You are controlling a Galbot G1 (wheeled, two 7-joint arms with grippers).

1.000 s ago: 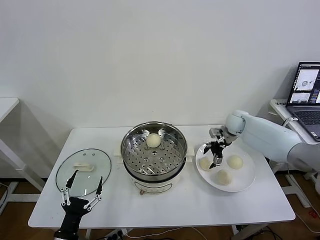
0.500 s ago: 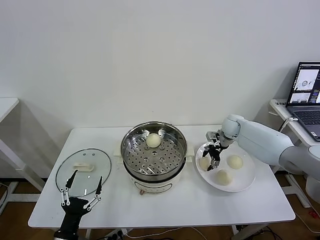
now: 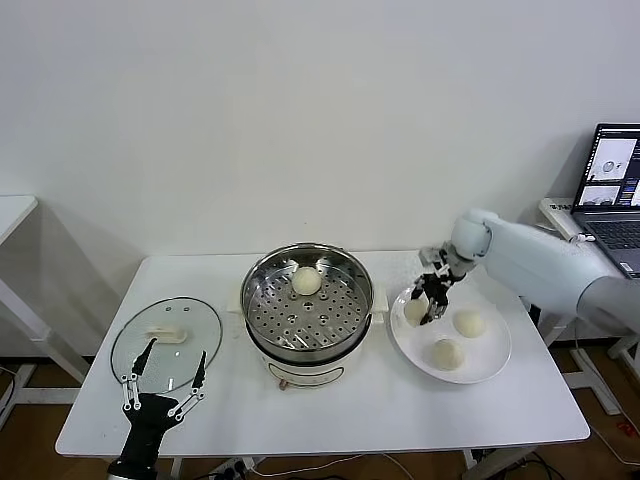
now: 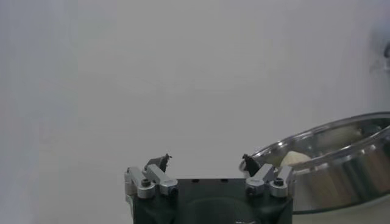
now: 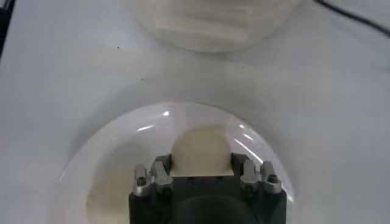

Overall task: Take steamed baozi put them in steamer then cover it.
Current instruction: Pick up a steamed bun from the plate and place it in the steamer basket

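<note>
Right gripper pinches one baozi over the plate, steamer waits to its left

From the left: the left gripper [image 3: 160,385] hangs parked at the near table edge with jaws spread wide, just before the cover [image 3: 166,341], which lies flat on the table [image 3: 330,420]. In the middle stands the open steamer [image 3: 308,300] with one bun [image 3: 307,281] on the far part of its tray. On the right, the right gripper [image 3: 428,305] has its jaws closed on a held baozi [image 3: 415,310] at the left edge of the plate [image 3: 480,368]; two more buns [image 3: 468,323] rest there. I judge the carry goes left, over the steamer's raised rim, the only obstacle. The left arm is the nearer one
</note>
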